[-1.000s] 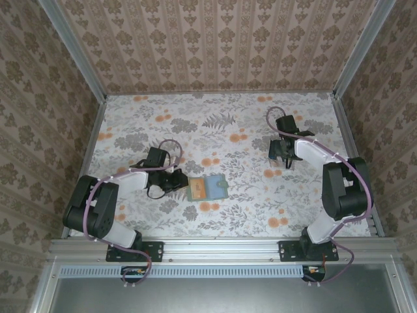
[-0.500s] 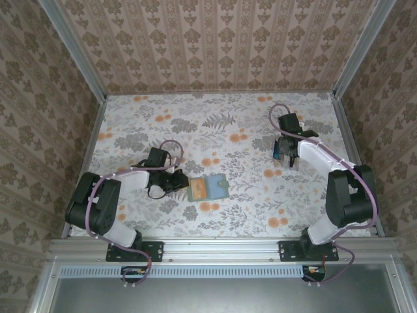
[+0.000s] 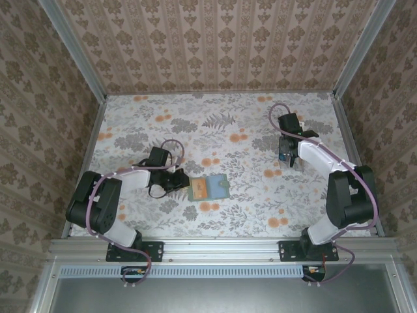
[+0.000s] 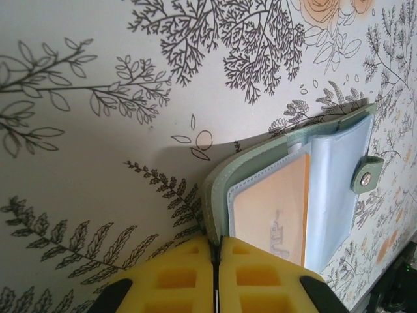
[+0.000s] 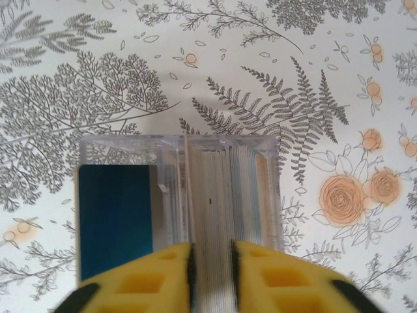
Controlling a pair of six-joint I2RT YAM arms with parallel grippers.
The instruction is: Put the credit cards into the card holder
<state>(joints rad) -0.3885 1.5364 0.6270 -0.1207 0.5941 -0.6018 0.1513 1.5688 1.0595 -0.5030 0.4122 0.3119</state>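
The card holder (image 3: 208,188) lies open on the floral table, sage-green outside and pale blue inside (image 4: 332,189). An orange-tan card (image 4: 270,208) sits in its left slot. My left gripper (image 4: 217,251) is shut on the near edge of the holder's green cover and shows at the holder's left side (image 3: 184,182). At the far right, credit cards (image 5: 212,208) stand on edge in a clear box (image 5: 179,140). My right gripper (image 5: 213,261) reaches down into the box (image 3: 285,155), and its yellow pads (image 5: 257,274) press a few cards from both sides.
A dark blue panel (image 5: 116,218) fills the left part of the clear box. Patterned walls and metal rails (image 3: 88,140) enclose the table on all sides. Open tabletop lies between the holder and the box.
The right gripper's jaws have closed from wide apart onto cards in the clear box. The left gripper stays pinched on the holder.
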